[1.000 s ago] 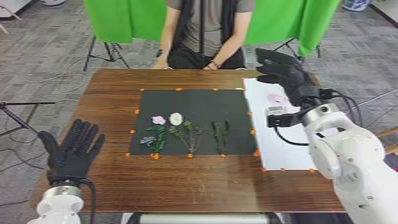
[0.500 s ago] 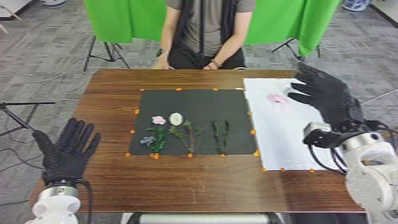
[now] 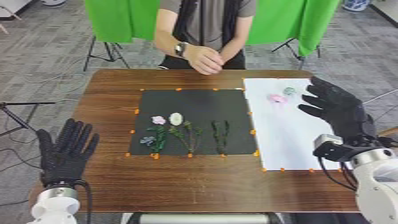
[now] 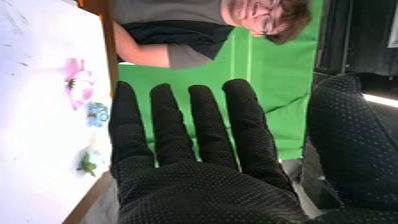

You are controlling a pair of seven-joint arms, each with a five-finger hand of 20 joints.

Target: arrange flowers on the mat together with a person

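Observation:
On the dark mat [image 3: 191,105] lie a pink flower [image 3: 158,120], a white oval flower [image 3: 176,119], a blue-grey flower [image 3: 148,141] and green stems [image 3: 220,136]. The white sheet [image 3: 289,135] to the right holds a pink flower [image 3: 277,98] and a small pale green one [image 3: 289,91]. My right hand [image 3: 342,111] is over the sheet's right edge, open and empty. My left hand [image 3: 64,155] rests open left of the mat. In the right wrist view, my right hand [image 4: 204,187] has straight fingers; beyond are a pink flower [image 4: 80,85], a blue one [image 4: 97,114] and a green piece [image 4: 87,164].
A person's hands [image 3: 206,60] are together above the far table edge, behind the mat. Orange tabs [image 3: 189,155] line the mat's edges. Brown wooden table [image 3: 204,185] extends in front of the mat.
My right hand has moved back from the sheet toward the right, uncovering its flowers. The person's hands have risen from the lap and come forward to the far table edge.

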